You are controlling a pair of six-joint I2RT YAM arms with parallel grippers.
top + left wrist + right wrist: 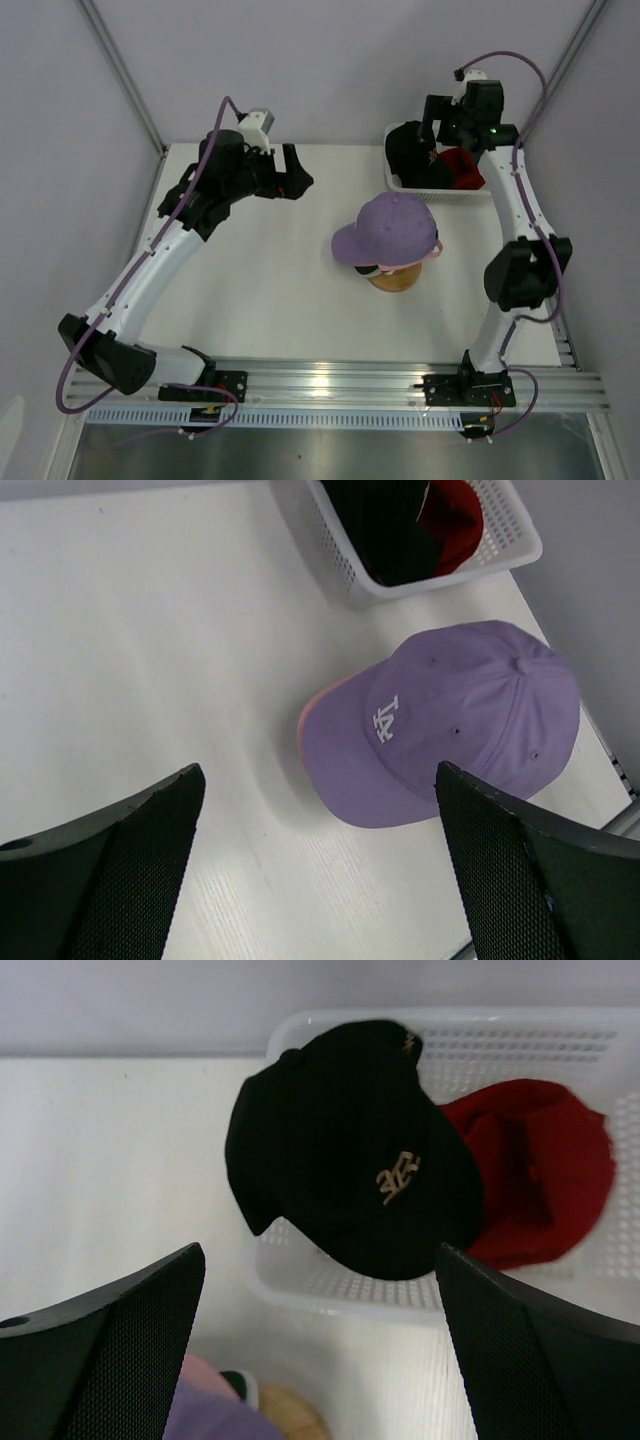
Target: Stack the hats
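A lavender hat (392,226) tops a stack on a round wooden stand (396,281); a pink hat's brim (432,250) and a white and dark green one (368,268) peek out beneath it. A black hat (408,150) and a red hat (463,168) lie in the white mesh basket (440,191). My left gripper (298,172) hovers open to the left of the stack, with the lavender hat (450,730) ahead of its fingers. Above the basket, my right gripper (440,125) is open, facing the black hat (350,1150) and the red hat (540,1170), and holds nothing.
The basket (330,1295) stands at the table's back right, just behind the stack. In the right wrist view the wooden stand (290,1415) shows below the basket. Walls close in behind the table and on both sides.
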